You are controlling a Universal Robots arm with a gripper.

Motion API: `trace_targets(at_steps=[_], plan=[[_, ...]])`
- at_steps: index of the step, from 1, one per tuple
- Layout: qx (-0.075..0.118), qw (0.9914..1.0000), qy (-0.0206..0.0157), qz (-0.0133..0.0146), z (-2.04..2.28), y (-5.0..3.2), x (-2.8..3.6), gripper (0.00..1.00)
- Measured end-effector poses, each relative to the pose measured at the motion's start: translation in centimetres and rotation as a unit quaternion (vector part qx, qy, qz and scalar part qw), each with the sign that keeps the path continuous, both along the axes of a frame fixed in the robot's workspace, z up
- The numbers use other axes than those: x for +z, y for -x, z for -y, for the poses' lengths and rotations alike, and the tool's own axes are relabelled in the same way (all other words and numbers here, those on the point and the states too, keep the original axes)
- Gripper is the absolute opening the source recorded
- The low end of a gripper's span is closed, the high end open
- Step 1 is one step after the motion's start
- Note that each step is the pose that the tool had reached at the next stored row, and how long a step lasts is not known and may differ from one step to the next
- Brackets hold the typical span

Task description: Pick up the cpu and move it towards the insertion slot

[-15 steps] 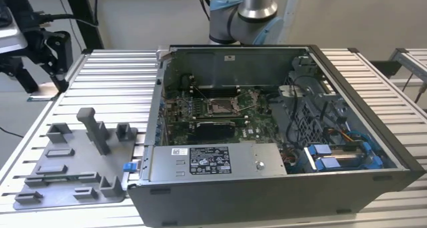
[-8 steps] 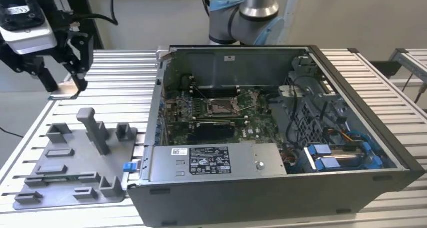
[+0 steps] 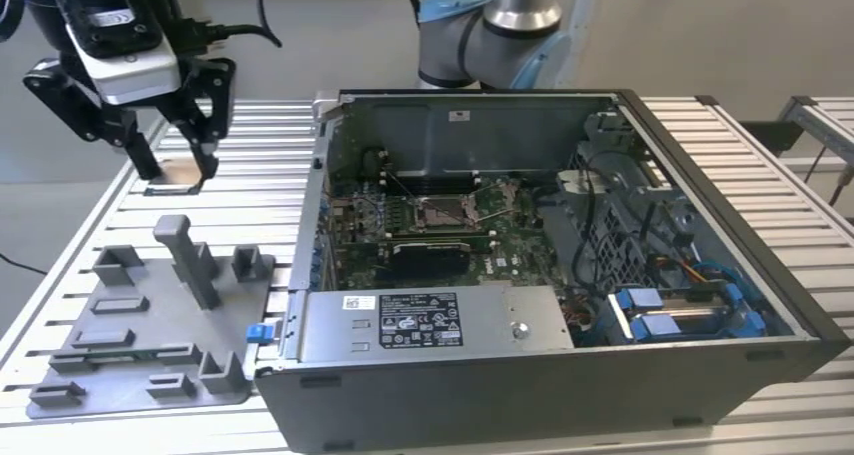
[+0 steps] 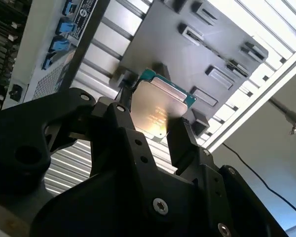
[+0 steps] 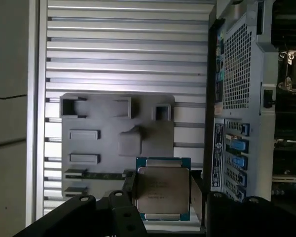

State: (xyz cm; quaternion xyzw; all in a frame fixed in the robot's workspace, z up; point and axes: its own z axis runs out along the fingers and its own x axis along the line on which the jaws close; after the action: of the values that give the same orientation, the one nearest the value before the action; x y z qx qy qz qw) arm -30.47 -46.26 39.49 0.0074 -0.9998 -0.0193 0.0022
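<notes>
A: Gripper (image 4: pixel 150 114) up close, black fingers (image 4: pixel 180 144): clenched or slack?
B: Clenched on the chip (image 4: pixel 160 103), pinching two opposite edges, silvery face showing.
A: Where from the computer case (image 3: pixel 534 380)?
B: Outside it, off its wall at the exterior view's left, above the ribbed table (image 3: pixel 260 175). The grey tray (image 5: pixel 108 126) lies beside that same wall.
A: And the socket (image 3: pixel 441 212)?
B: Inside the case, on the green board (image 3: pixel 514 258), well apart from the chip.

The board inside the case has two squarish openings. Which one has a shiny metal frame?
The insertion slot, the higher one in the exterior view, with wire levers; the black recess below it is larger and frameless.
</notes>
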Motion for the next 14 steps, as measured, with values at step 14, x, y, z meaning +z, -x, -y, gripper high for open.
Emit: trace_targets(at_steps=[14], plan=[[0.000, 1.00000, 0.0000, 0.0000, -1.11, -6.37, -0.03, 0.00]])
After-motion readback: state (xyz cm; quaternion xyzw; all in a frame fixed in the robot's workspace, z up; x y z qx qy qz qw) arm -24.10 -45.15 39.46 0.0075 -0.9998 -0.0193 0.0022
